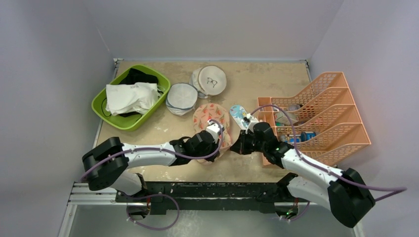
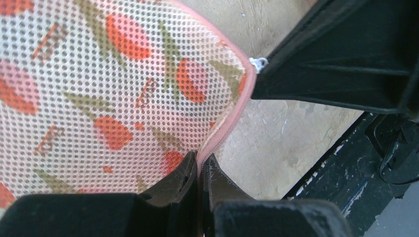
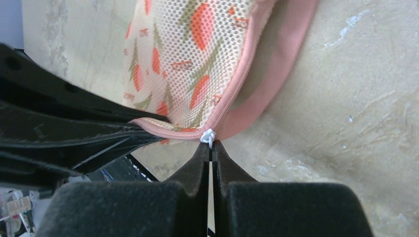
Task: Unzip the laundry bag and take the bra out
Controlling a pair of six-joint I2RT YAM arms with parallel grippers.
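White pull [image 3: 208, 136] is pinched in your right gripper [image 3: 211, 148]; left gripper [image 2: 200, 163] clamps the bag [image 2: 99, 89] edge. Jerk, and either may slip.

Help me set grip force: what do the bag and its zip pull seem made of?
The bag: soft matte mesh fabric, shown by its even grid of tiny holes, with smoother pink edge tape. The zip pull: small, white, likely plastic; too small to be sure.

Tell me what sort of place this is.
Probably a lab robot cell, not a home: plain walls box in a scuffed tabletop, a mounting rail at its edge, props like a green tub.
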